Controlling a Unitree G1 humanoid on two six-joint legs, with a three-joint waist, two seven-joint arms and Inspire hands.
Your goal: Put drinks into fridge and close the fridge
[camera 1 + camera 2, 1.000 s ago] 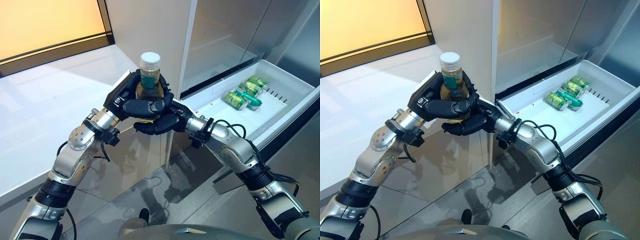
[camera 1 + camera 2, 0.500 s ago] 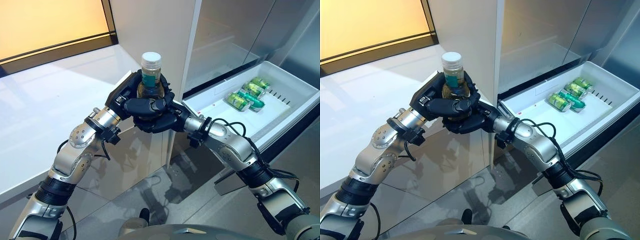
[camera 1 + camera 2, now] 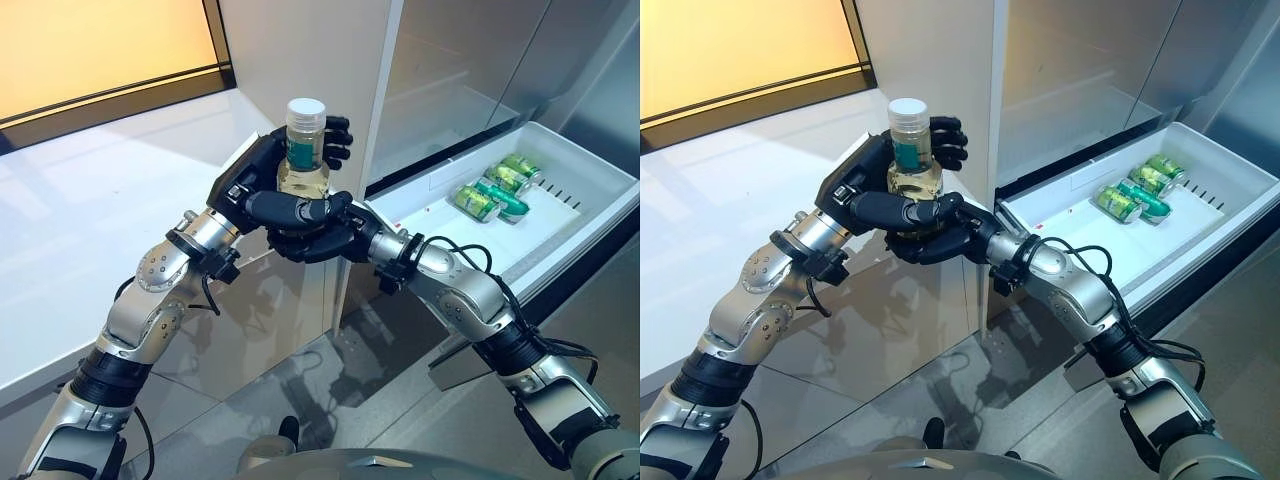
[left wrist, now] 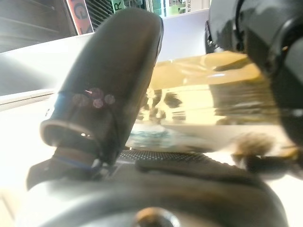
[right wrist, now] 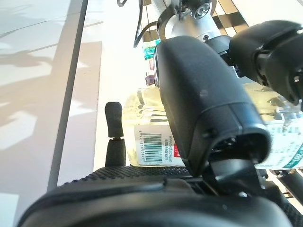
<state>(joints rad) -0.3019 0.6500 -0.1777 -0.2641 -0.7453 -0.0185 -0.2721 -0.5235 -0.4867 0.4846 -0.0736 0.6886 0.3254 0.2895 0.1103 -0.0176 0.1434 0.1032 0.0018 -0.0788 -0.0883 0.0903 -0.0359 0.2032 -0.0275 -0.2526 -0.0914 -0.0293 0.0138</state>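
Note:
A clear bottle (image 3: 305, 150) with a white cap, a green label and yellow drink stands upright between my two hands, in front of the fridge's edge. My right hand (image 3: 322, 240) is curled round its lower part from below; in the right wrist view its thumb (image 5: 199, 109) lies across the labelled bottle (image 5: 151, 142). My left hand (image 3: 248, 180) is beside the bottle. Its fingers (image 3: 337, 138) stand loose behind the bottle's neck and its thumb (image 4: 109, 90) lies along the front of the bottle (image 4: 208, 99).
The fridge's white drawer (image 3: 590, 170) is pulled out at the right, with green cans (image 3: 490, 190) lying in it. The fridge's closed, shiny front is above it. A white counter (image 3: 90, 210) runs along the left.
My left hand's fingers have let go of the bottle and spread out behind it. The right hand has taken hold under the bottle, which has risen slightly.

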